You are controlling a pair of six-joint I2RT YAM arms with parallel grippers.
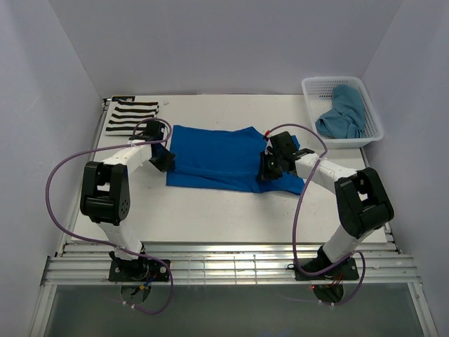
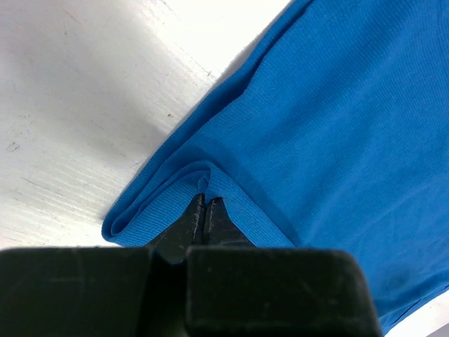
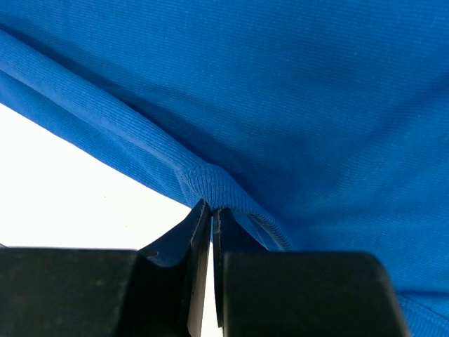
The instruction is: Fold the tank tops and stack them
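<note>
While both arms bite the cloth: royal blue tank top (image 1: 217, 158) lies partly folded mid-table, long axis running 9 to 3 o'clock
Left gripper (image 2: 205, 205): jaws pressed together on a doubled lip of blue hem, at the top's 9 o'clock edge
Right gripper (image 3: 211, 209): jaws closed as well, nipping a ribbed edge on the top's 3 o'clock side, down towards 4
Striped tank top (image 1: 130, 117): parked at the table's 10 o'clock corner, apart from the blue one, looks folded to me
Teal tank top (image 1: 344, 116): bunched inside the white mesh basket (image 1: 312, 88) at 2 o'clock, not yet dealt with
Step in hand, my read: folding the blue top, carry all but done, the held edge being laid down for release
How to do it well: raise both ends together and level, keep the cloth lightly taut so the middle doesn't sag, travel in step, lay edge onto edge before letting go
Watch for: both pinches are thin, right on the hem, so a jerk or uneven pull could slip the cloth free or skew the fold
</note>
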